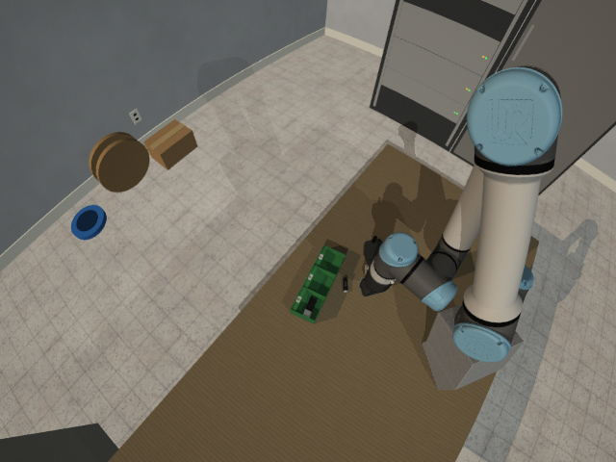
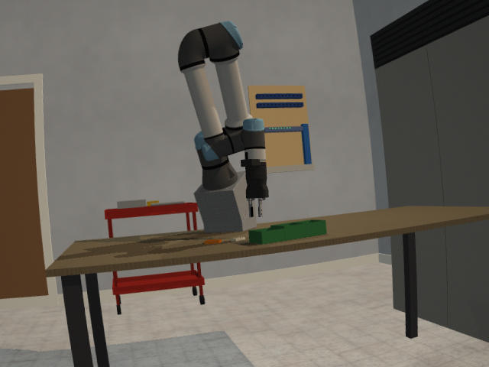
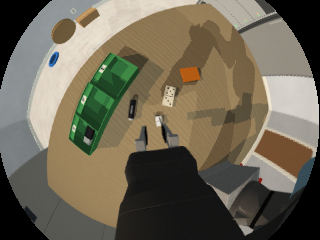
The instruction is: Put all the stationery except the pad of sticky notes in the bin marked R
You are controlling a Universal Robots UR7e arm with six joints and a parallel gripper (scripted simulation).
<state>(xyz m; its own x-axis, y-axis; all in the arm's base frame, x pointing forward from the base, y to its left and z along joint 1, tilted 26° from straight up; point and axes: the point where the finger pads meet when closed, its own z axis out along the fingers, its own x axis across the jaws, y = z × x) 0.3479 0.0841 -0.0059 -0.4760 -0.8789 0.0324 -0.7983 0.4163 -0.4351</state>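
On table [image 1: 278,377]: three bins [image 1: 318,280], perhaps four items.

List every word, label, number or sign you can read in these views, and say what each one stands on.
"UR": embossed logo on the arm's big blue joint cap, top view.
Green bins: small white tags on the walls, too small to read; no R can be made out.
Wall board: blue strips, no legible text.
Small items under the hand: markings too blurred to read.
Nothing else is legible.
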